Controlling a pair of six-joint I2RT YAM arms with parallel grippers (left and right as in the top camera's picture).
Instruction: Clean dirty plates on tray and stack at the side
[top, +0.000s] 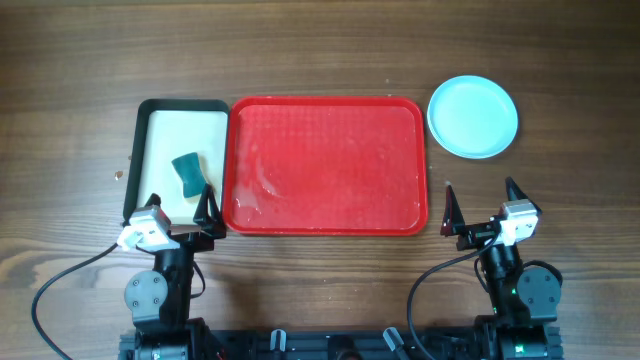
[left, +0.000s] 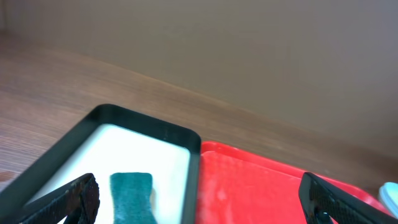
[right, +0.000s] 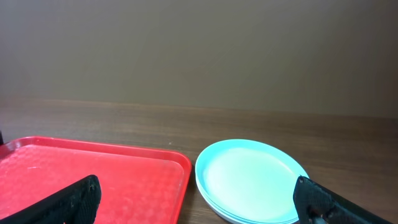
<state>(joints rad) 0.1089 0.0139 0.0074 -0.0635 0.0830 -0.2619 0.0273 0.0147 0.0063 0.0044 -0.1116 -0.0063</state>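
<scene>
Both arms sat at the near edge of the table (top: 560, 300), nothing held.

Left gripper (top: 180, 200): jaws wide apart, empty. It hung over the near end of the small tray (top: 140, 150), right finger just beside the tray's near-left corner. In the left wrist view the fingers (left: 78, 199) framed the sponge (left: 132, 194) and the seam between the two trays.

Right gripper (top: 480, 190): jaws wide apart, empty. It was over bare table just right of the tray's near-right corner, with the plates farther out. In the right wrist view the fingers (right: 74, 202) framed the tray's corner and the plates.

Plates (top: 473, 116): off the tray, stacked on the table beside its far-right corner, not touching it. Top one was pale blue. The right wrist view showed layered rims under it; I couldn't count them.

Tray (top: 325, 100): mid-table, no plates on it, whitish smears near its near-left corner.

Sponge: green, lying flat in the small tray, which sat against the tray's left side.
</scene>
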